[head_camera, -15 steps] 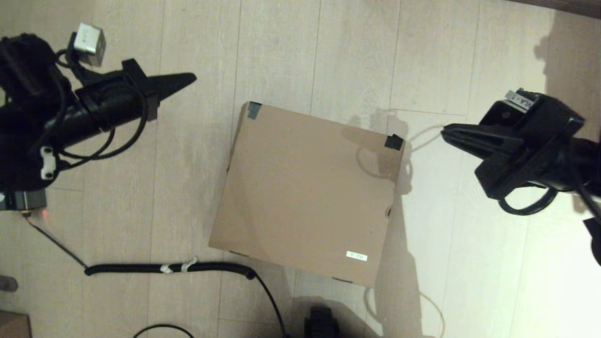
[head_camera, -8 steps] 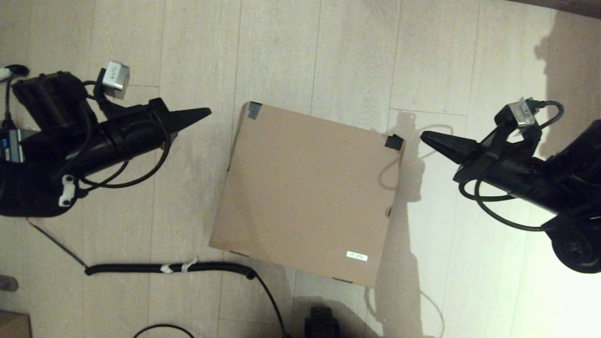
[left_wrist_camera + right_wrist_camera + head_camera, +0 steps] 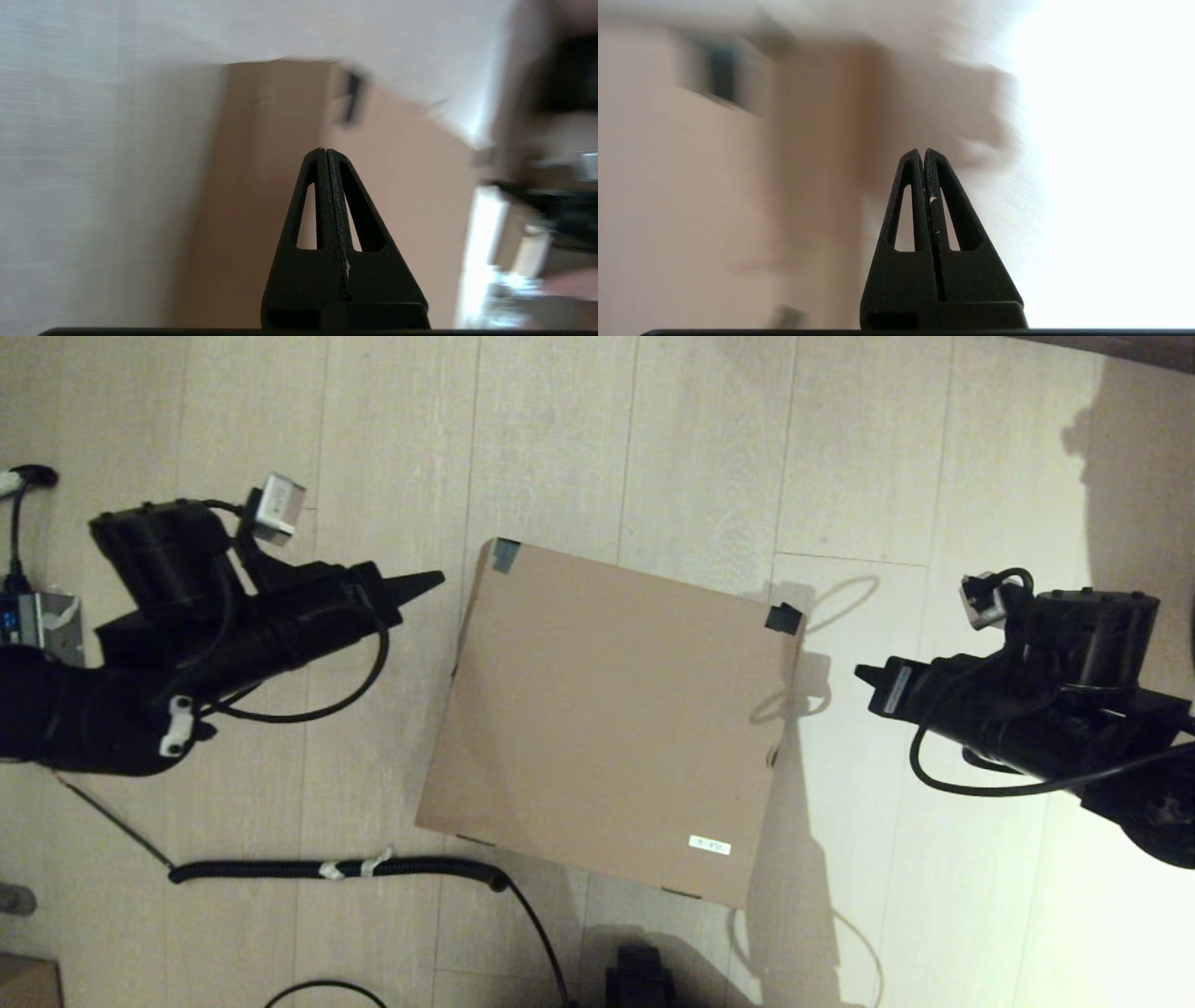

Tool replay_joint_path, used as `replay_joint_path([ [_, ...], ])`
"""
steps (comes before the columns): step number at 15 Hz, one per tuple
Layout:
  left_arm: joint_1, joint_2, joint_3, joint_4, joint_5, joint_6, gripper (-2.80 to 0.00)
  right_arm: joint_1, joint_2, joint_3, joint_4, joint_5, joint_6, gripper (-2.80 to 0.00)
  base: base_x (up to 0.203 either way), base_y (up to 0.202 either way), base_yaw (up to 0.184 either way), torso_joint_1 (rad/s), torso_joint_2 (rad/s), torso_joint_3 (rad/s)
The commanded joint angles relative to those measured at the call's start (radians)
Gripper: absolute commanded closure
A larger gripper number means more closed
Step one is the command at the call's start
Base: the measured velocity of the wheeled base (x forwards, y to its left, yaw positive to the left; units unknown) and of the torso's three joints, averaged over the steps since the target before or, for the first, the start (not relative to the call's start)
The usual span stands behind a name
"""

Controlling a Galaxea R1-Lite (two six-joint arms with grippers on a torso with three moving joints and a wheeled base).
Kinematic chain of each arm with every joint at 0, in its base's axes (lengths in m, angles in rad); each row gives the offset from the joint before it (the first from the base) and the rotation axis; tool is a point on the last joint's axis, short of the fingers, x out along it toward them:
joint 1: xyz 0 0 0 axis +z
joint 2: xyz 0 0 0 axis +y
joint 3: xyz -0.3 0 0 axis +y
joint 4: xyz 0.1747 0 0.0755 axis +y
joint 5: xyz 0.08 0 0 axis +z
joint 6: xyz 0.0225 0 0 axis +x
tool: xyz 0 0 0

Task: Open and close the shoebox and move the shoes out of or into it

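Both end effectors flanked the closed shoebox (image 3: 611,719).
Left end effector (image 3: 434,581) and right end effector (image 3: 861,674) were each closed; the light, stiff lid seemed best lifted at its edge between them.

Warm, dim light overall. Strong glare washes the floor (image 3: 1102,933) at head view's lower right. The right arm casts a long shadow beside the shoebox, on the robot's right. Both wrist views heavily motion-blurred; right wrist view half blown out white.
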Motion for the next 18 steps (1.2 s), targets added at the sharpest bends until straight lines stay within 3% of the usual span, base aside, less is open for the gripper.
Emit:
replay_joint_path([
  [1, -0.002, 0.041, 0.018, -0.006, 0.016, 0.130, 0.00, 0.045, -0.020, -0.039, 0.144, -0.175, -0.026, 0.00, 0.000, 0.000, 0.000, 0.000, 0.00, 0.000],
  [3, -0.002, 0.075, 0.057, -0.009, 0.064, 0.280, 0.00, 0.094, 0.053, -0.075, 0.133, -0.231, -0.017, 0.00, 0.000, 0.000, 0.000, 0.000, 0.00, 0.000],
  [6, -0.011, 0.084, 0.121, -0.007, 0.114, 0.303, 0.00, 0.128, 0.137, -0.113, 0.108, -0.242, 0.002, 0.00, 0.000, 0.000, 0.000, 0.000, 0.00, 0.000],
  [11, 0.005, 0.175, 0.126, -0.013, 0.150, 0.403, 0.00, 0.133, 0.257, -0.161, 0.042, -0.245, -0.004, 0.00, 0.000, 0.000, 0.000, 0.000, 0.00, 0.000],
  [18, -0.098, 0.185, 0.131, -0.006, 0.178, 0.403, 0.00, 0.143, 0.344, -0.373, -0.001, -0.243, -0.007, 0.00, 0.000, 0.000, 0.000, 0.000, 0.00, 0.000],
])
